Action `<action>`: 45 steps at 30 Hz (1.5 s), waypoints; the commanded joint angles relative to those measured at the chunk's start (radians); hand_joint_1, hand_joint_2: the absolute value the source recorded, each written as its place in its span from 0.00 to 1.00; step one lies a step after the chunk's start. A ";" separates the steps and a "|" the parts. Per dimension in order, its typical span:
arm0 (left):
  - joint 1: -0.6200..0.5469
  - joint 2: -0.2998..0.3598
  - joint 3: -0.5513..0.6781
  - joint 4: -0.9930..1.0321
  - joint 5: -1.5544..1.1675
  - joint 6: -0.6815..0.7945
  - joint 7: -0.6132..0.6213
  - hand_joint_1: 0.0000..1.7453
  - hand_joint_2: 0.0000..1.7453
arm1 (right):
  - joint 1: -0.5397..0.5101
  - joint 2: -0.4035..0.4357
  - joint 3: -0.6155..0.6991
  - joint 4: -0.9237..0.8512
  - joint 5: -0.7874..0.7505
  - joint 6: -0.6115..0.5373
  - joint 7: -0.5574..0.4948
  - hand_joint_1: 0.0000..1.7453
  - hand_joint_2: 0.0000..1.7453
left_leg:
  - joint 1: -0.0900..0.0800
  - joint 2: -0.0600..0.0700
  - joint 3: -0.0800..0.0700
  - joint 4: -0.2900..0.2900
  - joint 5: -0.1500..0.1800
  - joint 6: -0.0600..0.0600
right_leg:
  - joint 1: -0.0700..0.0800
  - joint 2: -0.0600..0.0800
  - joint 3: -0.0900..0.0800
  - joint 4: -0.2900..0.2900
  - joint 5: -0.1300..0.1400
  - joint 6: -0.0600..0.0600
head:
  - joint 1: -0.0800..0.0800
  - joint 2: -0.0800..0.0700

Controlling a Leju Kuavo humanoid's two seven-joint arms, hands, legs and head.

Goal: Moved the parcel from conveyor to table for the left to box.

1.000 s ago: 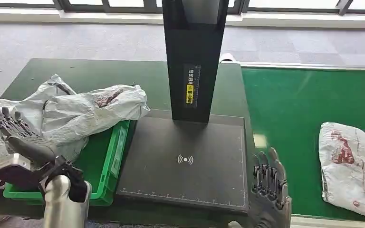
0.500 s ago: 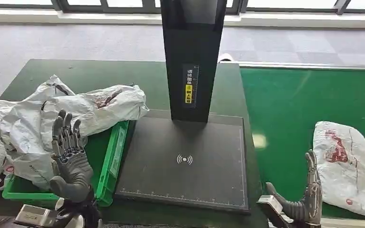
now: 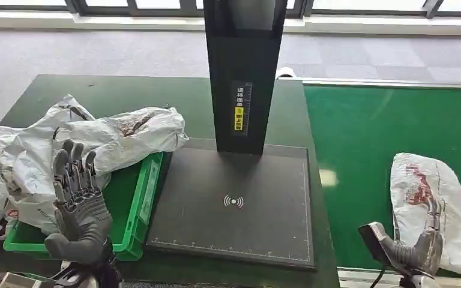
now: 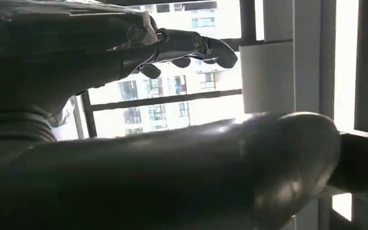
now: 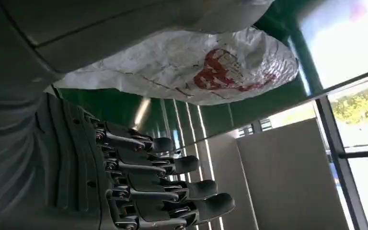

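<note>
A black upright column (image 3: 243, 72) rose from a dark scanning pad (image 3: 234, 204); the column carried a small label with white characters above a yellow patch, too small to read, and the pad bore a white wireless symbol (image 3: 233, 201) near its middle. No brand could be made out on the parcel (image 3: 426, 204), a white plastic mailer with red-brown print, which lay on the green conveyor (image 3: 366, 138) to the right of the pad.

The right hand (image 3: 417, 246) was at the near edge of the parcel, palm turned toward it, its fingers (image 5: 172, 165) straight and slightly apart beside the bag, its thumb out to the side. It held nothing; whether the fingertips touched the plastic could not be told.

The left hand (image 3: 78, 198) stood upright over the green crate (image 3: 138, 204) at the left of the pad, fingers extended and spread, gripping nothing. Behind it, crumpled white mailers (image 3: 114, 135) with similar red-brown print spilled over the crate and onto the dark green table (image 3: 126, 93).
</note>
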 commanded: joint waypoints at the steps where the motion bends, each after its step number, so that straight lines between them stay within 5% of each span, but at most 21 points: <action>1: -0.007 0.047 -0.031 0.007 -0.010 0.040 -0.031 0.00 0.00 | -0.241 -0.064 -0.024 0.444 0.080 0.000 0.070 0.00 1.00 | 0.000 0.003 0.000 -0.002 0.002 0.000 | 0.000 0.003 0.000 -0.002 0.003 -0.001 | 0.000 0.000; 7: 0.029 0.073 -0.061 -0.001 -0.001 0.050 -0.031 0.00 0.00 | -0.301 -0.089 0.013 0.576 0.161 0.125 0.233 0.00 1.00 | 0.000 0.004 0.001 -0.002 0.001 0.000 | 0.001 0.004 0.000 -0.003 0.003 -0.001 | 0.000 0.000; 22: 0.029 0.073 -0.061 -0.001 -0.001 0.050 -0.031 0.00 0.00 | -0.301 -0.089 0.013 0.576 0.161 0.125 0.233 0.00 1.00 | 0.000 0.001 -0.001 -0.001 0.002 0.000 | 0.000 0.001 -0.001 -0.001 0.002 -0.001 | 0.000 0.000; 28: -0.035 0.063 -0.057 0.077 0.012 0.001 -0.031 0.00 0.00 | -0.225 -0.136 -0.003 0.614 0.199 0.333 0.475 0.00 1.00 | 0.000 -0.005 0.000 -0.002 0.002 0.000 | 0.000 -0.005 0.002 -0.002 0.001 0.000 | 0.000 0.000; 31: -0.060 0.056 -0.042 0.097 0.016 -0.004 -0.031 0.00 0.00 | -0.166 -0.156 -0.028 0.596 0.184 0.380 0.439 0.00 1.00 | 0.001 -0.009 0.002 -0.002 0.003 0.000 | 0.001 -0.009 0.005 -0.004 0.001 0.000 | 0.000 0.000; 32: -0.063 0.055 -0.033 0.098 0.016 -0.006 -0.031 0.00 0.00 | -0.163 -0.154 -0.037 0.592 0.177 0.382 0.408 1.00 1.00 | 0.001 -0.009 0.004 -0.002 0.003 0.001 | 0.002 -0.010 0.006 -0.006 0.001 0.000 | 0.000 0.000; 45: -0.044 -0.005 0.039 0.067 0.012 -0.035 -0.031 0.00 0.00 | -0.102 -0.072 -0.124 0.333 0.162 0.295 0.262 1.00 1.00 | 0.003 -0.008 0.007 0.000 0.001 0.007 | 0.002 -0.009 0.017 -0.014 0.003 0.008 | 0.000 0.000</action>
